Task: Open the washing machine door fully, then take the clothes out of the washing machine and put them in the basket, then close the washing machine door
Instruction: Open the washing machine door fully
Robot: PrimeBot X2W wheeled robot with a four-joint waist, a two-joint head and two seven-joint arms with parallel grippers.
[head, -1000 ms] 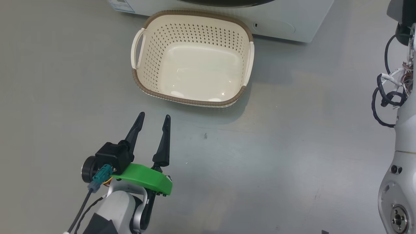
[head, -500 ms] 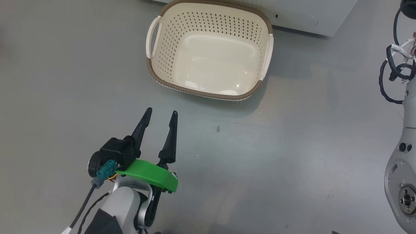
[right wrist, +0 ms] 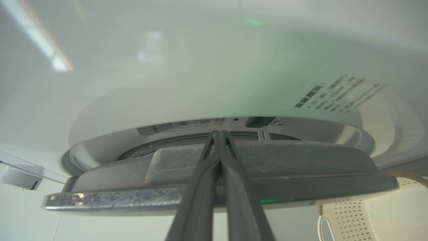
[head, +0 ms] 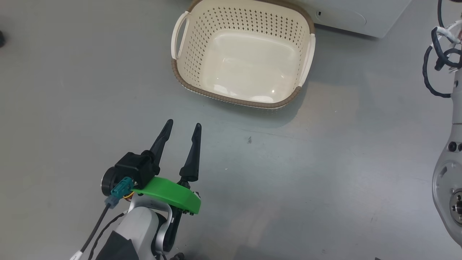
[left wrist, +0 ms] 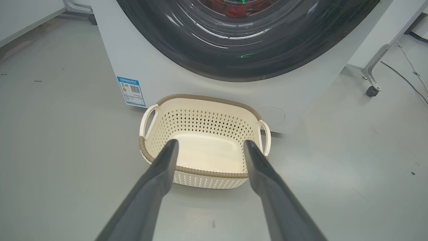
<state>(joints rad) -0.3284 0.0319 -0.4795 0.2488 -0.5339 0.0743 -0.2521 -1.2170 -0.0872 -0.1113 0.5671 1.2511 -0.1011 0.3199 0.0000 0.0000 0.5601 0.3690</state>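
Observation:
The cream basket [head: 231,98] stands empty on the floor before the white washing machine [head: 361,18]. My left gripper [head: 183,124] hovers open and empty a little short of the basket's near rim. In the left wrist view its fingers [left wrist: 157,180] frame the basket [left wrist: 200,97]. Behind it rises the black-rimmed washing machine door [left wrist: 234,57], with the red clothes [left wrist: 237,8] showing through the glass. My right gripper [right wrist: 219,132] is shut, its tips tucked into the gap behind the door's edge [right wrist: 301,167], which stands slightly off the machine front [right wrist: 200,67].
Grey floor spreads around the basket. A blue label [left wrist: 131,91] sits at the machine's lower left corner. A castor and frame leg [left wrist: 371,90] with a cable stand to the machine's right. My right arm's pale body and cables [head: 444,54] fill the head view's right edge.
The head camera has shifted, so the basket and machine sit further right and higher in the picture. Both grippers keep their state.

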